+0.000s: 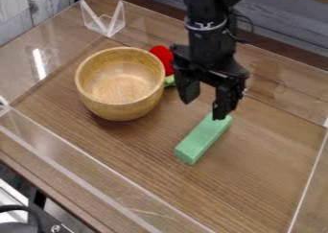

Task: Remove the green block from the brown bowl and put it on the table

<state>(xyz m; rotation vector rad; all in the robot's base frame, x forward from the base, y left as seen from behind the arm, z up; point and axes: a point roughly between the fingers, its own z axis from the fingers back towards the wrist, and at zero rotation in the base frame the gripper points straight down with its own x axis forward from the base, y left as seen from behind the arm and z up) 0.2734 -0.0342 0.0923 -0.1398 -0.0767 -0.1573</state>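
Note:
The green block (204, 140) lies flat on the table (115, 146), to the right of the brown bowl (121, 81) and clear of it. The bowl's inside is bare wood with nothing in it. My gripper (206, 99) hangs pointing down just above the block's far end, open, with nothing between its black fingers (227, 96). One finger stands close over the block's upper tip; whether it touches I cannot tell.
A red rounded toy (163, 61) sits behind the bowl, partly hidden by the gripper. Clear acrylic walls (115, 210) edge the tabletop, and a clear folded piece (103, 21) stands at the back left.

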